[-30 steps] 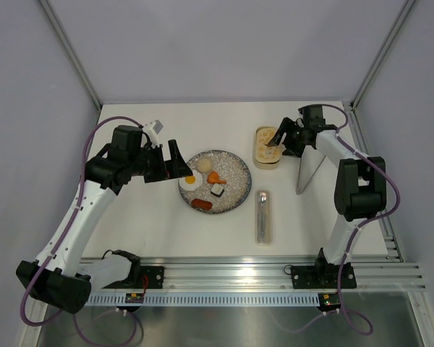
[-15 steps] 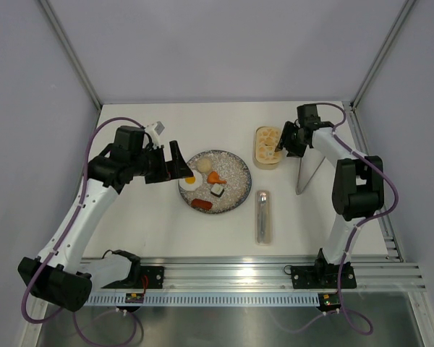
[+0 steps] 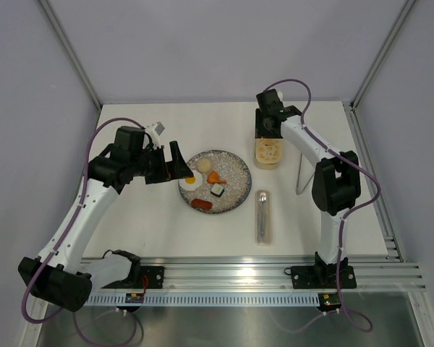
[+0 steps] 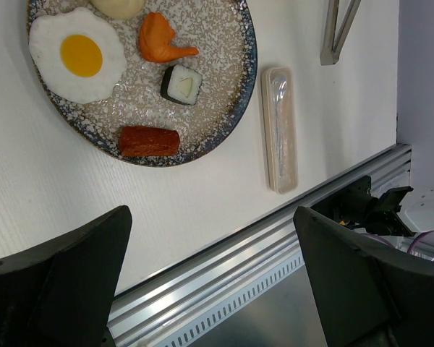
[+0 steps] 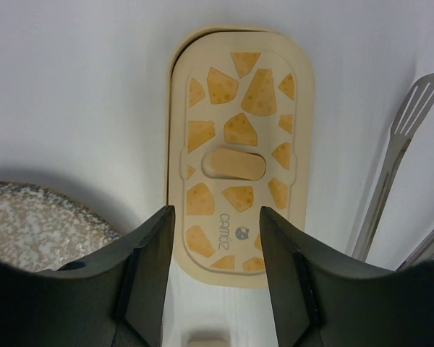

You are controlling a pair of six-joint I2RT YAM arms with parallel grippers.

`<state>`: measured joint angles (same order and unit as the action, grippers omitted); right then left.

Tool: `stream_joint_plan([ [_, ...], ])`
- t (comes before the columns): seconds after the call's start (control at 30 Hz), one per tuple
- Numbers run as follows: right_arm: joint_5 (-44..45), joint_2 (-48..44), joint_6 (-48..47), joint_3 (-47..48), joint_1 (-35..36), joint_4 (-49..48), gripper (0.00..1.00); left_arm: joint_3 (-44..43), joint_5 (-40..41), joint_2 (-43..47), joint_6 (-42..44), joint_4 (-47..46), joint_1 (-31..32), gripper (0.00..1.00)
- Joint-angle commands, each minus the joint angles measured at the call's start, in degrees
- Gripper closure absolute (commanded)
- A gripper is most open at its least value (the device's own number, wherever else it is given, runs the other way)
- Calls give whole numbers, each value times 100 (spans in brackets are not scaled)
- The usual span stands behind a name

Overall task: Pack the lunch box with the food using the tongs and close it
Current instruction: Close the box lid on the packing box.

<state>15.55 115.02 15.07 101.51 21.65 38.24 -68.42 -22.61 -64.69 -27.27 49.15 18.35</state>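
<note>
Five food pieces (image 4: 76, 56) sit on the speckled plate (image 4: 210, 108) below the wide-open left tool (image 4: 211, 238), a clear case (image 4: 280, 130) beside it on the desk (image 4: 72, 210), while only the right wrist view makes plain that the lunch box (image 5: 239, 159) has its patterned lid on, tongs (image 5: 398, 166) just to its right, under the right tool (image 5: 215, 224), whose fingers are parted and empty.

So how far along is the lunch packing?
Done: nothing. The lunch box is lidded, all food sits on the plate, tongs lie untouched. In hand: right gripper open above the lid; left gripper open. Left: open box, take tongs, pack, close.
</note>
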Motion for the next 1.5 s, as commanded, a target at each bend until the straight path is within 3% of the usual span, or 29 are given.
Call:
stream_joint_plan([
  [0.0,668,406,-267,500,58,403,43,-4,-59,35,2,-230,-42,1],
  [0.4,853,1048,-391,896,208,659,43,4,-50,9,37,-221,-59,1],
  [1.47,1442,1496,-461,958,261,263,48,66,-42,17,28,-221,-86,1],
])
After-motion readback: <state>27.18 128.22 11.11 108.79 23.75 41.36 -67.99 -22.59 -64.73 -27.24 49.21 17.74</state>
